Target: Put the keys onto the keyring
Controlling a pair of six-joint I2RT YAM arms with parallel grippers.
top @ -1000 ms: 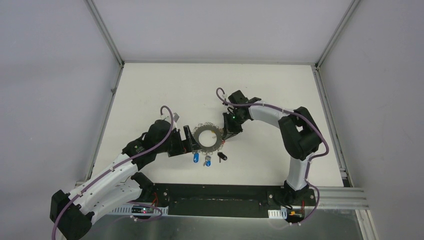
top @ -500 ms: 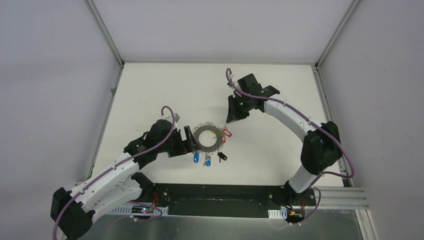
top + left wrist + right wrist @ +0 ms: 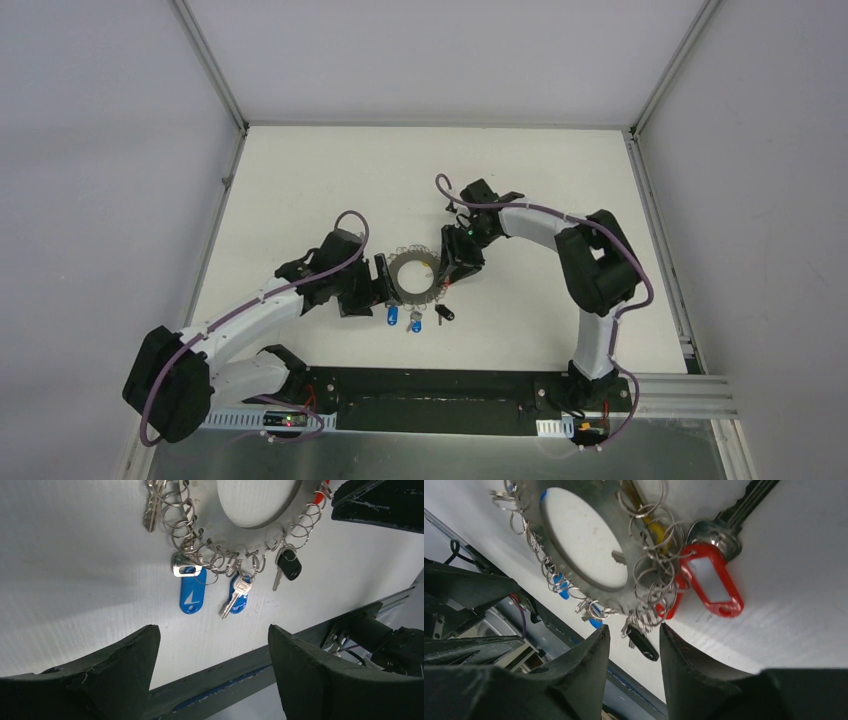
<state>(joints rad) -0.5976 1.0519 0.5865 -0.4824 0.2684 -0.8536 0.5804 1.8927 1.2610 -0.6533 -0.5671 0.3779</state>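
Observation:
The keyring [image 3: 415, 277] lies flat on the white table, a grey disc [image 3: 544, 530] with a wide hole and many wire loops round its rim. Two blue-tagged keys [image 3: 192, 592] and a black-headed key [image 3: 288, 565] hang from loops on its near side. A red-tagged key [image 3: 714, 585] lies against the loops on the right; whether it is threaded I cannot tell. My right gripper [image 3: 633, 627] is open a little just over those loops, with nothing between its fingers. My left gripper [image 3: 212, 645] stands wide open at the ring's left side [image 3: 378, 285].
A dark metal rail [image 3: 440, 385] runs along the table's near edge just in front of the blue tags. Grey walls close in the table [image 3: 300, 180] on the left, right and far sides. The two grippers face each other across the ring.
The right gripper rose away from the ring, uncovering the red tag, then came back down to the ring's right side with its jaws parted. The left arm shifted forward, its gripper staying at the ring.

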